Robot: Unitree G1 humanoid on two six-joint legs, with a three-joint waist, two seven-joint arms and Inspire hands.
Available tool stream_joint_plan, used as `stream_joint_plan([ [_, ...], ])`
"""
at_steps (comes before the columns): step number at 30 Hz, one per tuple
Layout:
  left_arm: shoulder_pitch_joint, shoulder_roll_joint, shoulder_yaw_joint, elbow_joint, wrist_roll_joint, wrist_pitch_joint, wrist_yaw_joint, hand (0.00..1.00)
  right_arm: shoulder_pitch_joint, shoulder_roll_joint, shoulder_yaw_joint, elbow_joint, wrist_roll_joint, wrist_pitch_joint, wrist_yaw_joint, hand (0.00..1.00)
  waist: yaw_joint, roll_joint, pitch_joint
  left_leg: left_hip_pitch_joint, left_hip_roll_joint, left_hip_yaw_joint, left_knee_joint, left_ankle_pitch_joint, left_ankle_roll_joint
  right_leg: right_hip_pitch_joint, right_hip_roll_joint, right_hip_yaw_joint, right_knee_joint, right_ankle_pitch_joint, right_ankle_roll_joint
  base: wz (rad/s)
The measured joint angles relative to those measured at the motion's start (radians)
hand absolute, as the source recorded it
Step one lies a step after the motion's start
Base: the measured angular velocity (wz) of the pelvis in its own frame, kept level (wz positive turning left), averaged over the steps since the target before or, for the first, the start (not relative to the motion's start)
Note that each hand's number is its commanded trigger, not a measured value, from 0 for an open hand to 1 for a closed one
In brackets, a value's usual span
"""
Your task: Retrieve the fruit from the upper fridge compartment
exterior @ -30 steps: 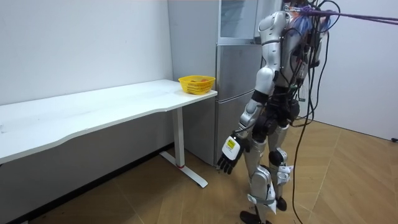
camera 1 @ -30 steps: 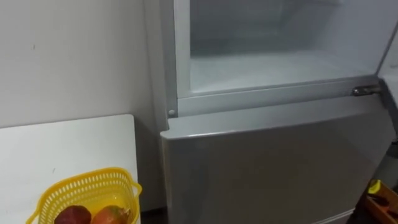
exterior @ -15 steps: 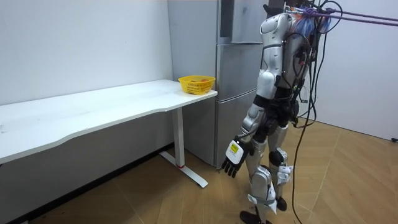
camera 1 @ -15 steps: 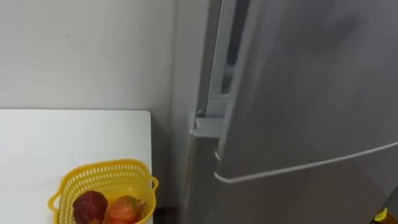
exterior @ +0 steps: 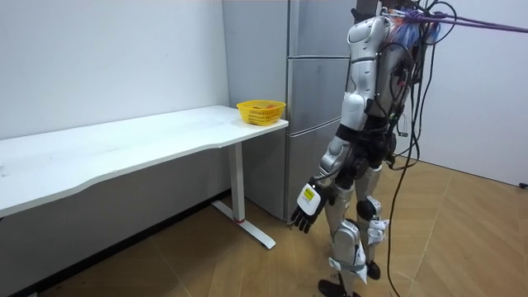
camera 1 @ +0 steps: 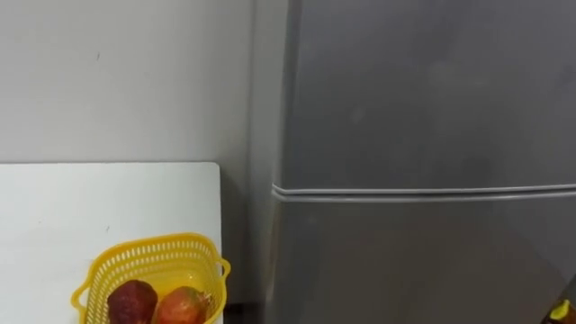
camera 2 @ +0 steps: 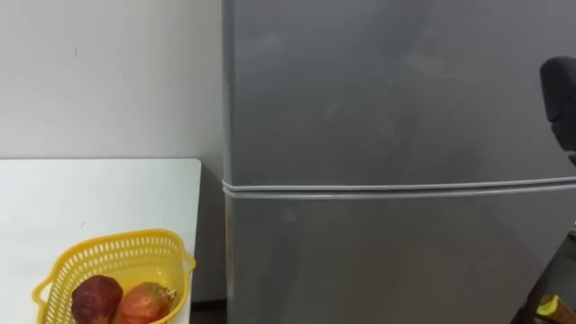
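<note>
Having been shut, the upper fridge door (camera 1: 423,90) is sealed: retrieval is judged done; the left hand (exterior: 307,205) is hung, fingers (exterior: 297,221) open.

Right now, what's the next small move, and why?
Probably draw the right robot hand back from the upper door: it sits shut above the lower door, two fruits already lie in the yellow basket on the table, and the left robot hand hangs open at the robot's side.

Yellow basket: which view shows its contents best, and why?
The right eye view: it looks down into the yellow basket, showing two reddish fruits. The left eye view shows nearly the same. The room view shows its side, far off, on the white table.
</note>
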Motion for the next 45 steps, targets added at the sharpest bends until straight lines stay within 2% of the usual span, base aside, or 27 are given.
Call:
stream_joint_plan([
  [3, -0.001, 0.0, -0.004, 0.0, 0.0, 0.0, 0.0, 0.0, 0.018, 0.0, 0.0, 0.0, 0.007, 0.0, -0.003, 0.0, 0.0, -0.002, -0.0034, 0.001, 0.0, 0.001, 0.0, 0.0, 0.0, 0.001, 0.0, 0.002, 0.001, 0.0, 0.0, -0.01],
  [9, -0.003, -0.001, -0.005, -0.001, 0.0, 0.0, 0.0, 0.0, 0.027, 0.003, 0.0, 0.014, -0.003, -0.002, -0.011, 0.0, 0.0, 0.006, -0.0031, 0.0, 0.0, 0.002, -0.001, 0.0, 0.0, -0.002, 0.0, 0.003, 0.001, 0.0, 0.0, 0.0],
  [11, -0.002, -0.002, -0.005, 0.0, 0.0, 0.002, 0.0, 0.0, 0.034, 0.005, 0.002, 0.051, -0.002, -0.006, -0.013, 0.0, 0.006, 0.009, -0.0035, 0.0, 0.0, 0.003, -0.001, 0.0, 0.0, -0.001, 0.0, 0.003, 0.001, 0.0, 0.0, 0.0],
  [13, -0.002, -0.003, -0.006, 0.002, 0.0, 0.006, 0.003, 0.0, 0.066, 0.011, 0.021, 0.087, 0.004, 0.006, -0.011, 0.0, 0.018, 0.012, -0.0035, 0.0, -0.001, 0.004, -0.001, 0.0, 0.0, -0.001, 0.0, 0.003, 0.001, 0.0, 0.0, 0.0],
  [15, -0.001, -0.011, -0.004, 0.0, -0.001, 0.016, 0.006, 0.0, 0.11, 0.033, 0.034, 0.139, 0.013, 0.029, 0.025, 0.0, 0.027, 0.018, -0.0024, 0.0, -0.002, 0.004, -0.002, 0.0, 0.0, -0.003, -0.001, 0.001, 0.001, 0.0, 0.0, 0.0],
  [22, 0.017, -0.02, -0.004, -0.01, 0.009, 0.049, 0.021, 0.0, 0.154, 0.097, 0.077, 0.329, 0.141, 0.069, 0.073, 0.0, 0.033, 0.038, -0.0037, 0.0, -0.001, 0.001, -0.003, 0.0, 0.0, 0.003, 0.001, 0.0, -0.01, 0.001, 0.001, 0.0],
  [26, 0.007, -0.03, -0.005, -0.014, 0.003, 0.058, 0.021, 0.0, 0.198, 0.138, 0.147, 0.478, 0.222, 0.103, 0.119, 0.0, 0.048, 0.05, -0.0074, 0.001, -0.001, 0.011, -0.002, 0.0, 0.0, -0.001, 0.001, 0.014, -0.013, 0.002, 0.001, -0.07],
  [27, 0.006, -0.03, -0.005, -0.02, -0.001, 0.06, 0.021, 0.0, 0.216, 0.151, 0.161, 0.506, 0.247, 0.113, 0.133, 0.0, 0.051, 0.051, -0.0055, 0.002, -0.002, 0.012, -0.003, 0.0, 0.0, -0.001, 0.001, 0.017, -0.014, 0.002, 0.002, -0.04],
  [29, 0.006, -0.03, -0.009, -0.023, -0.001, 0.071, 0.021, 0.0, 0.223, 0.169, 0.183, 0.545, 0.287, 0.127, 0.148, 0.0, 0.05, 0.057, -0.004, 0.002, -0.002, 0.014, -0.002, 0.0, 0.0, -0.001, 0.0, 0.018, -0.015, 0.001, 0.002, 0.0],
  [31, 0.012, -0.03, -0.015, -0.043, -0.001, 0.079, 0.019, 0.0, 0.223, 0.181, 0.189, 0.617, 0.301, 0.13, 0.159, 0.0, 0.044, 0.063, -0.0059, 0.001, -0.003, 0.011, -0.003, 0.0, 0.0, 0.002, -0.001, 0.015, -0.016, 0.001, 0.003, 0.04],
  [33, 0.025, -0.031, -0.015, -0.093, -0.001, 0.081, 0.016, 0.0, 0.223, 0.206, 0.188, 0.692, 0.321, 0.159, 0.187, 0.0, 0.04, 0.061, -0.0052, -0.001, -0.002, 0.009, -0.003, 0.0, 0.0, 0.001, -0.003, 0.01, -0.016, 0.0, 0.003, 0.07],
  [39, 0.029, -0.033, -0.015, -0.142, -0.002, 0.095, 0.016, 0.0, 0.219, 0.228, 0.192, 0.794, 0.394, 0.169, 0.204, 0.0, 0.047, 0.059, -0.0044, 0.0, -0.003, 0.011, -0.003, 0.0, 0.0, 0.001, -0.001, 0.012, -0.016, 0.0, 0.003, -0.01],
  [42, 0.03, -0.034, -0.016, -0.144, -0.001, 0.107, 0.016, 0.0, 0.218, 0.229, 0.208, 0.83, 0.428, 0.19, 0.219, 0.0, 0.047, 0.059, -0.0036, 0.0, -0.003, 0.011, -0.003, 0.0, 0.0, 0.0, -0.001, 0.009, -0.016, 0.0, 0.003, 0.0],
  [45, 0.032, -0.035, -0.019, -0.144, -0.001, 0.115, 0.017, 0.0, 0.213, 0.23, 0.238, 0.889, 0.447, 0.189, 0.228, 0.0, 0.046, 0.06, -0.0032, 0.0, -0.003, 0.01, -0.002, 0.0, 0.0, 0.001, -0.003, 0.004, -0.023, 0.0, 0.003, 0.0],
])
